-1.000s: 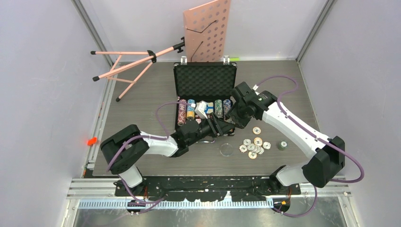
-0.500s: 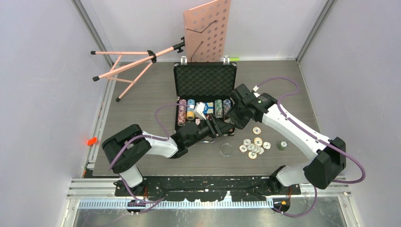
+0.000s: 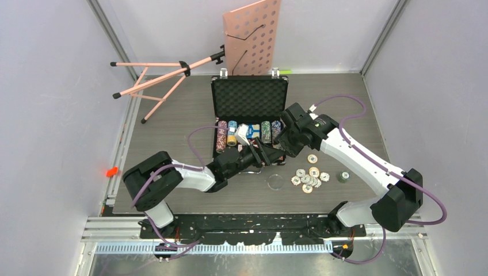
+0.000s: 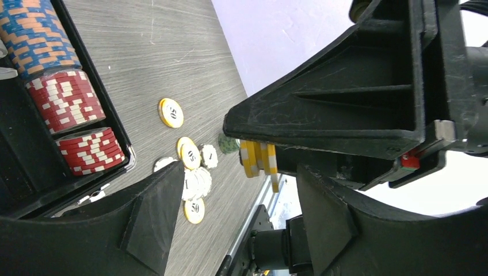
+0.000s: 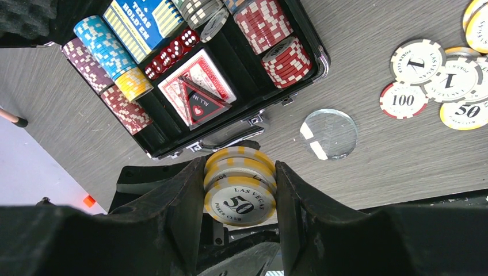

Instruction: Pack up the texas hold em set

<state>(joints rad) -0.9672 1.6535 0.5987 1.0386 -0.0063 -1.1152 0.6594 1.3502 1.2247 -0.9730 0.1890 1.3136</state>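
Yellow-edged chips [image 5: 240, 187], a short stack marked 50, are pinched across their rims by the right fingers [image 5: 178, 213], which are closed partway on them. The stack is held close to the near edge of the open case [image 3: 249, 100] in the middle of the bench [image 3: 167, 121]. The left fingers [image 4: 152, 215] are spread wide just beside the stack, and nothing is held between them.

Such chips are judged to be stiff, dense for their size and smooth-faced. A stack gripped only at its rims may therefore shear or fan apart, so an even squeeze square across the edges is called for. The case is judged to be rigid, heavy once filled, and best taken by its handle.

Only in the right wrist view is the tray laid out: rows of chips, red dice [image 5: 172, 52], a blue card box [image 5: 141, 20], and beyond it a clear disc [image 5: 328, 133] and loose chips [image 5: 429, 63] on the bench. In the left wrist view the stack is seen edge-on and slightly uneven. From above the stack is hidden, but a lone stack of green chips [image 3: 343, 176] is shown at the right.
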